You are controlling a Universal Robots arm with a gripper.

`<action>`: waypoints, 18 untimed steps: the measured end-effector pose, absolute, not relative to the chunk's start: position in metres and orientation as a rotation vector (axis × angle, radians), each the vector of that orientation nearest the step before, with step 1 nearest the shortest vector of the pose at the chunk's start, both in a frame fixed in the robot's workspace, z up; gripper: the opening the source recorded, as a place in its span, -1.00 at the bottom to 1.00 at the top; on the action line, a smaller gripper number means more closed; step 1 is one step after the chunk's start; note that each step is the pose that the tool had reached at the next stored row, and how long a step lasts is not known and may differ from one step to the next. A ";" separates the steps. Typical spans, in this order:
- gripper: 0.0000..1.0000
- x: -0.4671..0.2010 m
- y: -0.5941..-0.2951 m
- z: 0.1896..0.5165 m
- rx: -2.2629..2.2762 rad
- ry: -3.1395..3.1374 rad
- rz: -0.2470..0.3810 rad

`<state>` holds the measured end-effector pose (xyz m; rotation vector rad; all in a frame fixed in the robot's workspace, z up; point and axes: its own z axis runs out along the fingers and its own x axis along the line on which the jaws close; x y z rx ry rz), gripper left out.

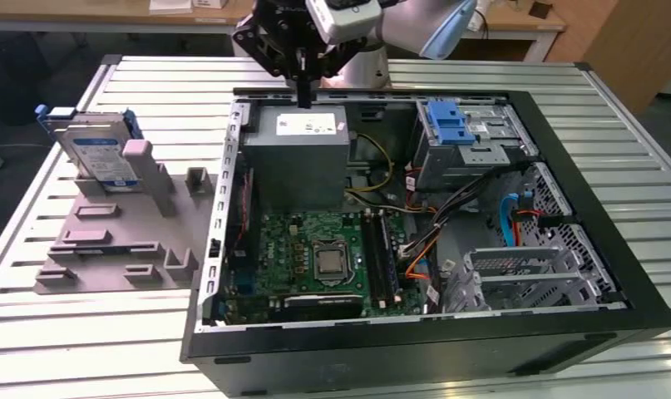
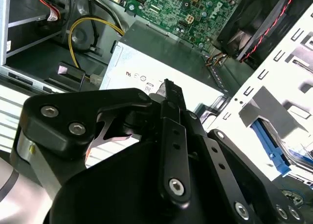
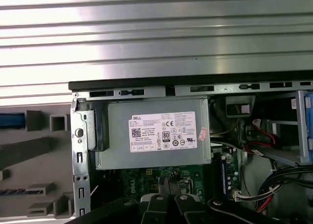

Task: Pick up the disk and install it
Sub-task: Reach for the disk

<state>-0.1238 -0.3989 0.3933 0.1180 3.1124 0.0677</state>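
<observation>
Exterior view, gripper [image 1: 304,98]: fingers pressed together, holding nothing, above the far edge of the power box [image 1: 296,158].
Exterior view, disk [image 1: 96,154]: one, upright in the holder [image 1: 113,249], at the exterior view's left, well apart from the gripper.
Exterior view, surface: one slatted metal table [image 1: 80,349] bearing one computer case [image 1: 424,353]; wooden desks [image 1: 91,12] behind.
Second wrist view, gripper [image 2: 167,87]: tips together, over the power box [image 2: 166,53].
First wrist view, gripper [image 3: 166,184]: closed, empty, near the power box [image 3: 146,159].

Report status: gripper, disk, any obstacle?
Gripper shut, empty, above grey box. Disk upright in grey stand, outside case. Path between looks open.
</observation>
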 end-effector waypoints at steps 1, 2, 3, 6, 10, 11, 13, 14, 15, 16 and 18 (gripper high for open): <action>-0.79 -0.124 -0.399 0.393 0.118 3.112 0.068; -0.79 -0.125 -0.399 0.393 0.118 3.113 0.068; -0.79 -0.126 -0.399 0.393 0.118 3.112 0.068; -0.79 -0.130 -0.398 0.393 0.118 3.113 0.067; -0.79 -0.136 -0.393 0.393 0.118 3.113 0.068; -0.79 -0.138 -0.393 0.393 0.118 3.113 0.068; -0.79 -0.141 -0.391 0.393 0.118 3.113 0.068; -0.79 -0.142 -0.391 0.393 0.118 3.113 0.067; -0.79 -0.142 -0.391 0.393 0.118 3.112 0.068; -0.79 -0.142 -0.391 0.393 0.118 3.113 0.068; -0.79 -0.142 -0.391 0.393 0.118 3.113 0.068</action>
